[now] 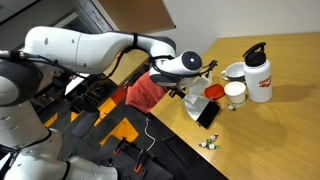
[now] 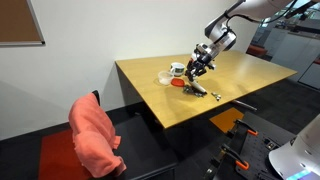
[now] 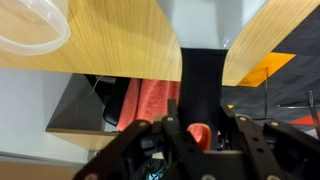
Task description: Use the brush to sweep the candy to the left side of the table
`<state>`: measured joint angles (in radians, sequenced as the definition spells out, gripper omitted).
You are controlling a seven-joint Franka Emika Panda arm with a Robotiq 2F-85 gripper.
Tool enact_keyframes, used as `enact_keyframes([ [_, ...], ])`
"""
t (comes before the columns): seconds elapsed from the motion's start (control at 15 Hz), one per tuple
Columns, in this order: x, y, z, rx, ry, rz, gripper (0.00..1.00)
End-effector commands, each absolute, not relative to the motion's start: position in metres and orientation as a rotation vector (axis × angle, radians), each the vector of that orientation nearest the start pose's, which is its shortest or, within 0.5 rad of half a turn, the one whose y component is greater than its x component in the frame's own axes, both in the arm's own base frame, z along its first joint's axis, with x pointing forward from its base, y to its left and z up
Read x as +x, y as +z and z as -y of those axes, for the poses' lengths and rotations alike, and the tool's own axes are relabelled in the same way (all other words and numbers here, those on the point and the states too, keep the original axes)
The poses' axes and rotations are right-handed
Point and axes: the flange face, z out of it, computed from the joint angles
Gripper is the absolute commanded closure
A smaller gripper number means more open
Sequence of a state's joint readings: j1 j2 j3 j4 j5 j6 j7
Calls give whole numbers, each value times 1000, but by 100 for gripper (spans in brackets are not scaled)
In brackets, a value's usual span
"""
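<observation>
My gripper (image 3: 197,135) is shut on the brush's black handle (image 3: 198,130). The head points away from the wrist camera and reaches over the table (image 3: 100,50). In both exterior views the gripper (image 1: 188,86) (image 2: 201,72) holds the brush above the table. A few pieces of candy (image 2: 214,96) lie on the table next to the head. One piece (image 1: 228,107) lies by the cups.
A white bottle with a red label (image 1: 259,73) and two white cups (image 1: 235,92) stand close behind the brush, and a red dish (image 2: 176,83) lies beside it. A clear cup rim (image 3: 30,25) shows in the wrist view. A chair draped in pink cloth (image 2: 93,135) stands off the table.
</observation>
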<state>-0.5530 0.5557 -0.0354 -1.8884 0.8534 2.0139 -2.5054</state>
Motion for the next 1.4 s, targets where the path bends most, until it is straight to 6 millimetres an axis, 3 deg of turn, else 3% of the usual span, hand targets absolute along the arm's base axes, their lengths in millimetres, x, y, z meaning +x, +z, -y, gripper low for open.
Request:
enact_keyframes([
  [0.0, 489, 236, 296, -2066, -814, 1655, 84],
  [0.33, 440, 258, 304, -2118, -738, 1642, 84],
  [0.8, 381, 241, 339, -2329, -735, 1462, 84],
  [1.07, 370, 228, 358, -2448, -756, 1393, 84],
  [1.33, 380, 216, 363, -2483, -886, 1339, 84],
])
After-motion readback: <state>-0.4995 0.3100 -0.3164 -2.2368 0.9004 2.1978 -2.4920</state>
